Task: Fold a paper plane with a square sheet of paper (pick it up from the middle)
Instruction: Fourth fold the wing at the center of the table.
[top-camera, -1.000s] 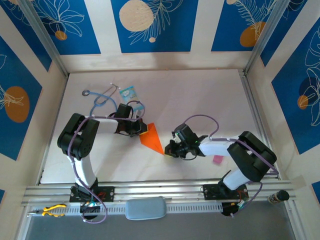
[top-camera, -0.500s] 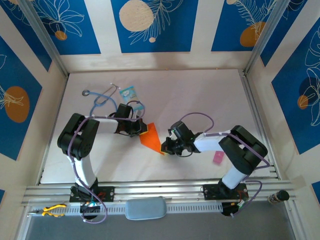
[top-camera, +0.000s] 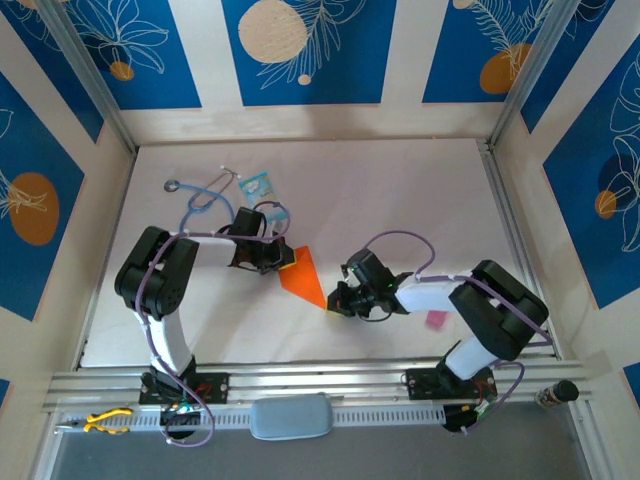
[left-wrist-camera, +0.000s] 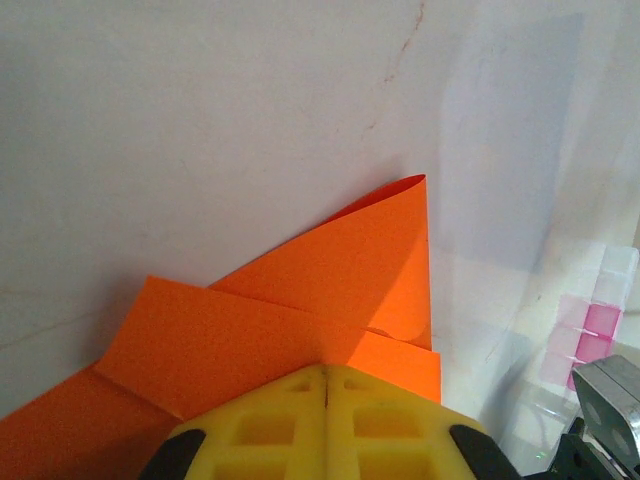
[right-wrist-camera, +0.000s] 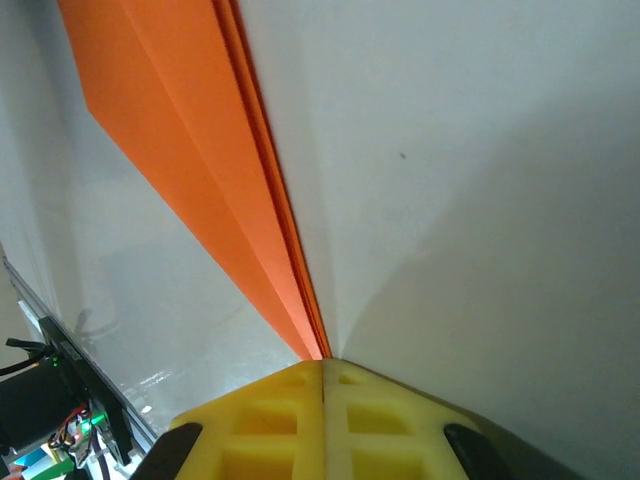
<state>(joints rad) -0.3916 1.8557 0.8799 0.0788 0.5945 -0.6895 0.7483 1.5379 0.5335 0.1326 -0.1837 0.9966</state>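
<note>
right gripper (top-camera: 336, 301) has backed off again: half a second ago it had pushed in toward the left gripper (top-camera: 281, 262) and the orange shape between them looked squeezed short, and now it sits about where it was a second ago, with the paper plane (top-camera: 305, 277) stretched to full length once more. the left arm has not shifted across the three moments. the plane spans the gap between the two hands, its sharp tip at the right gripper's fingertips and its wide rear end at the left gripper's. in the right wrist view the right gripper (right-wrist-camera: 322, 372) has its fingers pressed together, and the stacked edges of the paper plane (right-wrist-camera: 190, 130) run straight into the seam between them, so it looks pinched on the nose. in the left wrist view the left gripper (left-wrist-camera: 325, 385) is also pressed together, with the layered folds of the paper plane (left-wrist-camera: 290, 305) fanning out just ahead of its tips; whether paper is caught between the pads or only pinned beneath them i cannot tell. a small pink strip (top-camera: 436, 319) lies on the table (top-camera: 400, 190) behind the right gripper, well apart from the plane. the push and release reads as working a crease along the body, so i judge the folding late, with the dart already formed and only sharpening or a last wing fold left.
</note>
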